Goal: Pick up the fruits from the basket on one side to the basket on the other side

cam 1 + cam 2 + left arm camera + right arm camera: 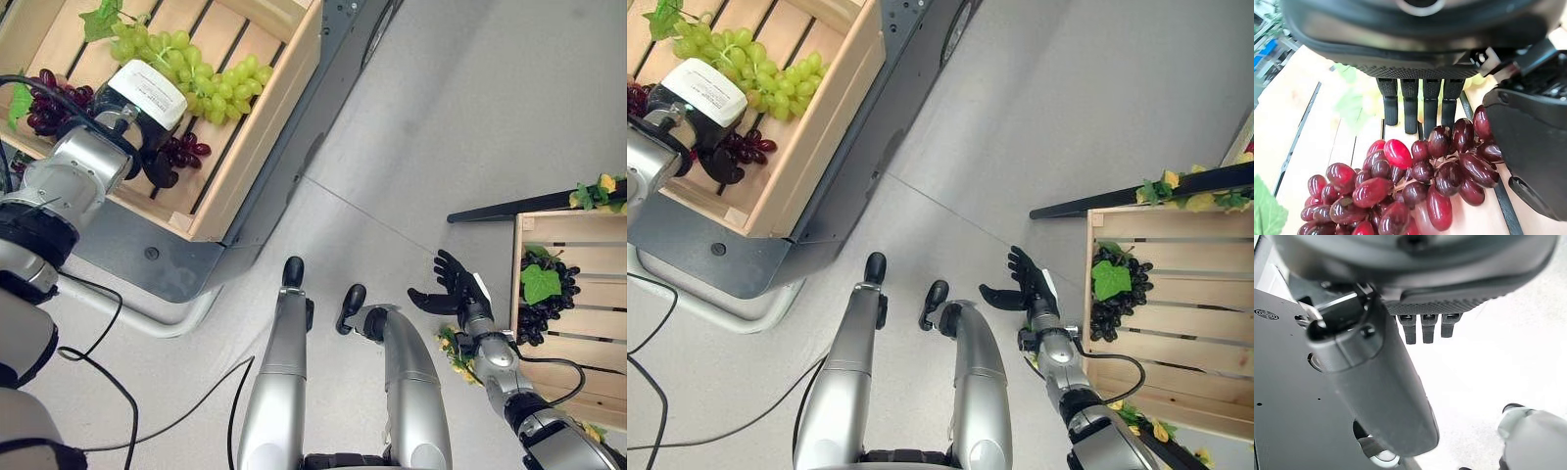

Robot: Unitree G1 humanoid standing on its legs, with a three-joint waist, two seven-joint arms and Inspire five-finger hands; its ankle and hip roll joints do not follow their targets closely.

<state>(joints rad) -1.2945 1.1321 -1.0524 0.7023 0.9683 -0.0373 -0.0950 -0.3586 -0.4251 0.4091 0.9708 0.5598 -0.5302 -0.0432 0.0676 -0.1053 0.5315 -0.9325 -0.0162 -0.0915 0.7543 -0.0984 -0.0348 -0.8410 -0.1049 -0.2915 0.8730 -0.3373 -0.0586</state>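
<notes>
A wooden crate (263,117) at upper left holds green grapes (196,73) and red grapes (188,152). My left hand (147,122) reaches into this crate right over the red bunch (1415,186). Its fingers (1410,107) are straight beyond the grapes and its thumb (1533,147) lies against the bunch's side, so the hand is open. A second wooden crate (588,235) at right holds black grapes (547,299) with a green leaf. My right hand (453,286) hovers open over the floor just left of that crate, holding nothing, fingers (1422,328) straight.
The left crate rests on a dark grey platform (127,245). More dark red grapes (49,98) lie at its left end. A black bar (509,208) with leaves runs behind the right crate. Yellow-green foliage (456,352) shows beside my right forearm. Grey floor lies between the crates.
</notes>
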